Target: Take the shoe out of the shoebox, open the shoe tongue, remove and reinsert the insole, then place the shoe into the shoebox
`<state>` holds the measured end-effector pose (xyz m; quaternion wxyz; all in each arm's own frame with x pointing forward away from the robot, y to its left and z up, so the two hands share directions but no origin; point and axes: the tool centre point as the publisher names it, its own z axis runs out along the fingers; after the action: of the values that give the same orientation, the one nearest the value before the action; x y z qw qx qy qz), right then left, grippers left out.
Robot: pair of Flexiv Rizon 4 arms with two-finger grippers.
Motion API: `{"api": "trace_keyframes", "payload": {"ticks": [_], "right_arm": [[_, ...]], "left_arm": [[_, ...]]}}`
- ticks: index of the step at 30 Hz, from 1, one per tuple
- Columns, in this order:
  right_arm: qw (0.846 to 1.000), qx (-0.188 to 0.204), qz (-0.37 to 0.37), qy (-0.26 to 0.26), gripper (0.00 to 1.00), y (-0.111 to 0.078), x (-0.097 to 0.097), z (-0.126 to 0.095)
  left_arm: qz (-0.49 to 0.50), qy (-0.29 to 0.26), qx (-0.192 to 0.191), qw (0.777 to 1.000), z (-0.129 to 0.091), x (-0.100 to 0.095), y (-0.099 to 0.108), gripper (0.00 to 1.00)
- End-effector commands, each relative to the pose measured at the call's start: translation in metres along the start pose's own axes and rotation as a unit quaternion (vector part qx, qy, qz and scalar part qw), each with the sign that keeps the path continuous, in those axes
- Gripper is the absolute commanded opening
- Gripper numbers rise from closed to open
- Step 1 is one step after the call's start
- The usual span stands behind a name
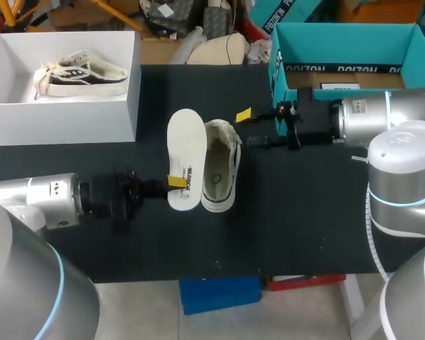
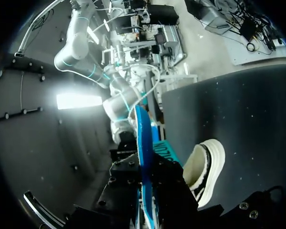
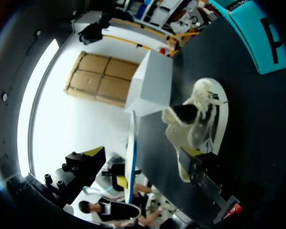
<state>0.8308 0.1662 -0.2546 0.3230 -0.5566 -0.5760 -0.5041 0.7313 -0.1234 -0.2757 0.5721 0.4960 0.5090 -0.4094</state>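
Holding flat white foam insole point(image 1: 186, 145) clear of the shoe, pinched by one end in left hand point(image 1: 172, 183) | white canvas low-top shoe point(image 1: 221, 173) on black bench point(image 1: 304, 212), just beside that hand, ahead of right hand point(image 1: 251, 129), spread wide | step: reinsertion | next: likely close right hand on insole's free end, feed insole into opening.

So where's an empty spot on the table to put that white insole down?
Biggest bare patch: the black table in front of the shoe, out to its front edge. A smaller strip lies behind the shoe, between the white box and teal box. The middle is crowded: insole, shoe, left gripper, right gripper.
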Motion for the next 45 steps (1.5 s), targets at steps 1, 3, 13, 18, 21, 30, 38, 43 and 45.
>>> {"api": "trace_keyframes", "payload": {"ticks": [1, 3, 13, 18, 21, 30, 38, 43, 45], "right_arm": [[1.0, -0.001, 0.0, 0.0, 1.0, -0.001, 0.0, 0.002], [1.0, 0.02, 0.003, -0.001, 1.0, 0.0, -0.002, 0.002], [0.998, 0.05, 0.012, 0.022, 1.0, -0.023, 0.017, 0.027], [0.998, 0.045, 0.013, 0.033, 1.0, -0.037, 0.029, 0.046], [0.998, 0.05, 0.013, 0.044, 1.0, -0.044, 0.031, 0.06], [0.996, 0.055, 0.019, 0.061, 0.62, -0.053, 0.03, 0.092], [0.996, 0.056, 0.024, 0.067, 0.44, -0.059, 0.027, 0.101], [0.996, 0.055, 0.028, 0.07, 0.42, -0.063, 0.024, 0.103], [0.996, 0.055, 0.029, 0.071, 0.41, -0.064, 0.023, 0.104]], "left_arm": [[0.001, 0.002, -0.002, 1.0, 0.001, 0.0, -0.001, 0.0], [0.001, 0.002, -0.002, 1.0, 0.001, 0.0, -0.001, 0.0], [0.001, 0.002, -0.002, 1.0, 0.001, 0.0, -0.001, 0.0], [0.001, 0.002, -0.002, 1.0, 0.001, 0.0, -0.001, 0.0], [0.001, 0.002, -0.002, 1.0, 0.001, 0.0, -0.001, 0.0], [0.001, 0.002, -0.002, 1.0, 0.001, 0.0, -0.001, 0.0], [0.001, 0.002, -0.002, 1.0, 0.001, 0.0, -0.001, 0.0], [0.001, 0.002, -0.002, 1.0, 0.001, 0.0, -0.001, 0.0], [0.001, 0.002, -0.002, 1.0, 0.001, 0.0, -0.001, 0.0]]}}
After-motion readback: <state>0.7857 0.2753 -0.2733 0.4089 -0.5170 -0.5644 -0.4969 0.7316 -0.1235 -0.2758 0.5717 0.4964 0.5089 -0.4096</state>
